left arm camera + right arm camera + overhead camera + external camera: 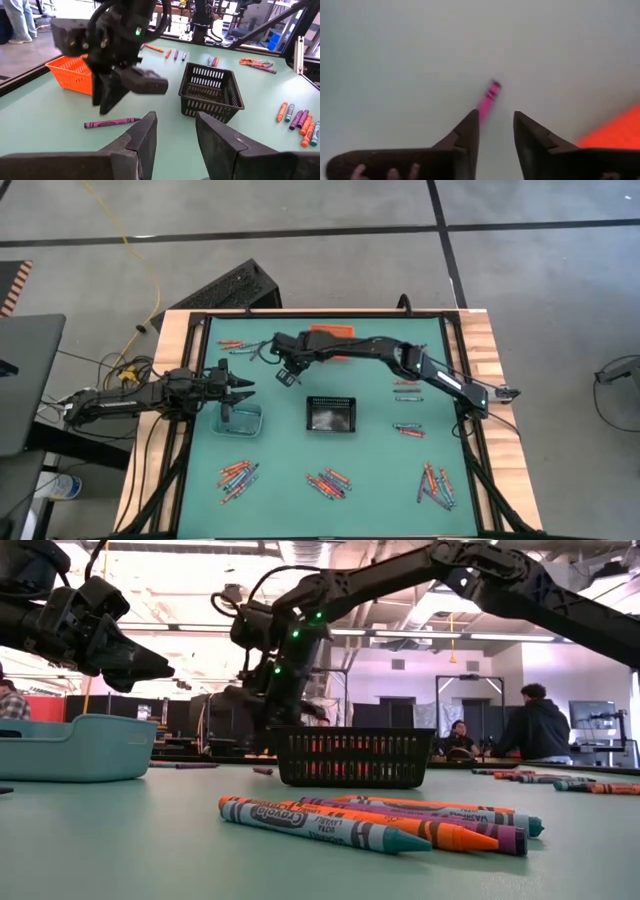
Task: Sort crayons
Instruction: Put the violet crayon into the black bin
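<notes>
Lab | robot rigs (300,45), monitors (590,715), seated people (535,725) behind table

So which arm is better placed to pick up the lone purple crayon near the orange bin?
Right. The right gripper hangs open just above the purple crayon; the left gripper sits back over the teal bin.

Crayons (331,481) – orange, blue, purple – lying flat in scattered clusters, one purple crayon (111,122) alone
</notes>
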